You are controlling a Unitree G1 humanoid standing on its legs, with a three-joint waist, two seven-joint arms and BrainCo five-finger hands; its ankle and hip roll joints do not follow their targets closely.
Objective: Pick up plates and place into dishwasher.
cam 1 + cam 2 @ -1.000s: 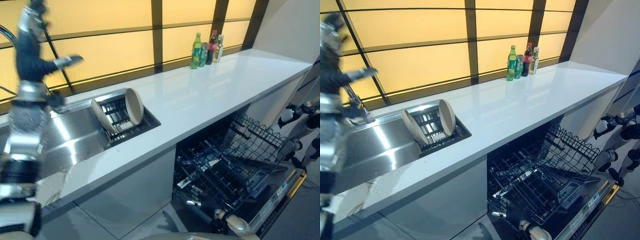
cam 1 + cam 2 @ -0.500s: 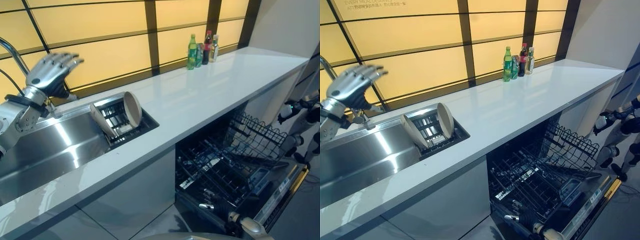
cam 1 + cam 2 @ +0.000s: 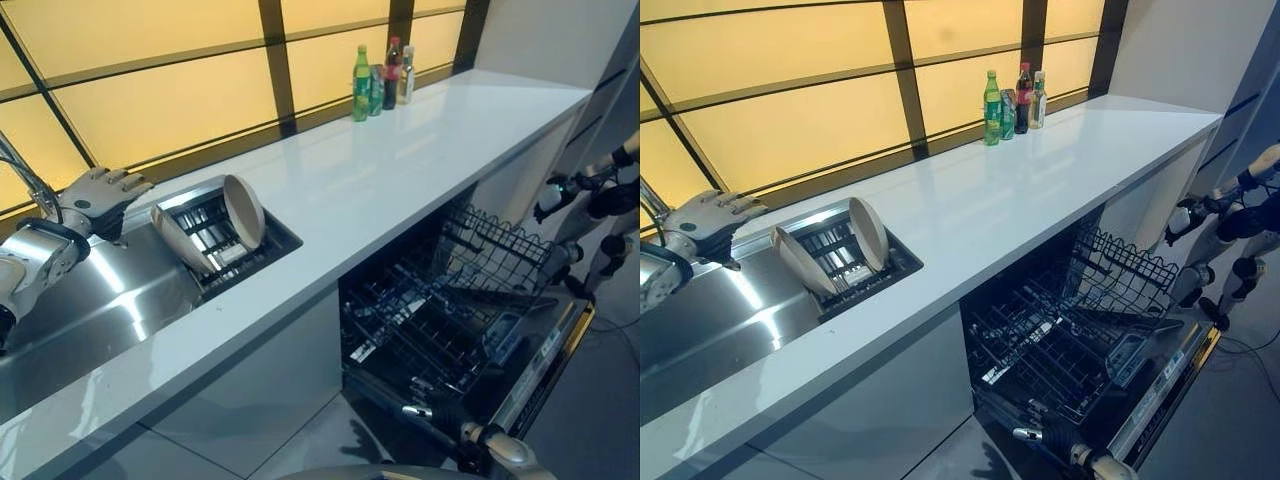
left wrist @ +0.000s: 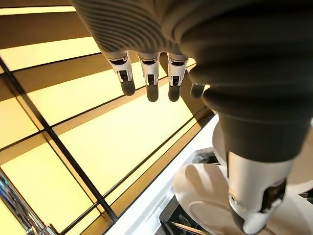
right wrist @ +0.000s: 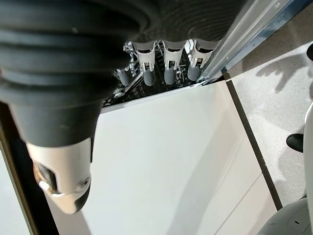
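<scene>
While two plates (image 3: 243, 210) lean in the sink rack (image 3: 225, 245), your hands hold nothing.
Your left hand (image 3: 100, 193) hovers over the sink (image 3: 110, 310) beside them, fingers loosely spread; your right hand (image 5: 164, 68) hangs relaxed by the open dishwasher (image 3: 450, 320). Bottles (image 3: 378, 78) stand far along the surface (image 3: 400, 170).

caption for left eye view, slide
Open left hand hovers over steel sink beside two beige plates in rack.

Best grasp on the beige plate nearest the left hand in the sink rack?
Pinch the raised upper rim of the leaning beige plate from above on the sink side. It stands on edge, tilted in the black rack, so its rim is free; the open left hand is beside it.
</scene>
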